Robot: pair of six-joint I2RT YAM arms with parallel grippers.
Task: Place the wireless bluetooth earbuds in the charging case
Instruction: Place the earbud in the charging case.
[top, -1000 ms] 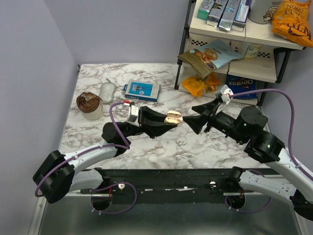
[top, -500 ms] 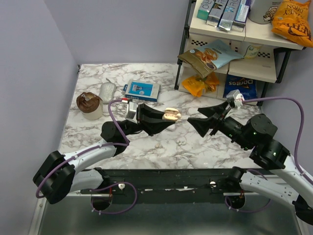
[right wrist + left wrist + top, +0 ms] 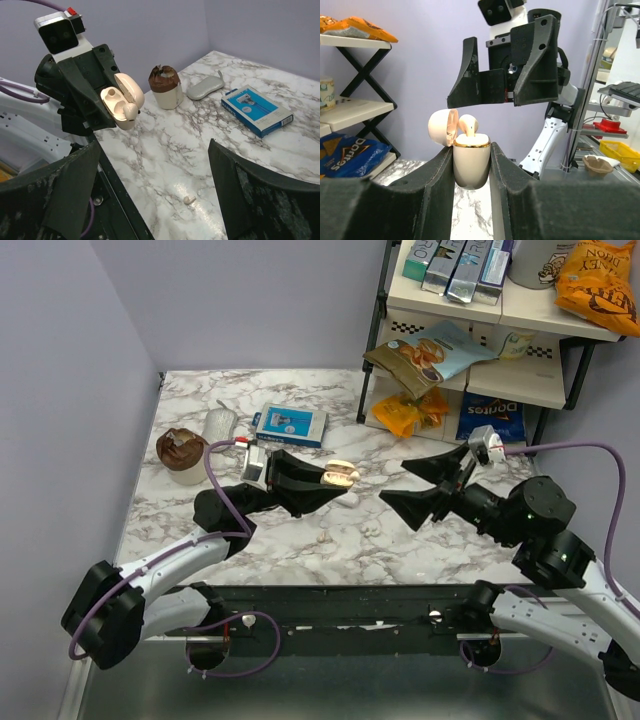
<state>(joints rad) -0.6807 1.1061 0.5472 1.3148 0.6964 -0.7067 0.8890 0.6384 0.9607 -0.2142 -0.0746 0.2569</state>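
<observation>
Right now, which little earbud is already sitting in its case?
The earbud poking up from the open charging case that the left gripper holds. The other earbud lies loose on the marble table.

The blue crinkled snack bag (image 3: 350, 155), low in the white rack with a black frame (image 3: 530, 390), shows the brand word "Doritos". It is clear in the left wrist view and smaller in the top view. The dark letters on the orange snack bag (image 3: 598, 280) on the top shelf cannot be read surely. The print on the flat blue and white box (image 3: 290, 425) on the marble surface (image 3: 400, 540) is too small to read.
</observation>
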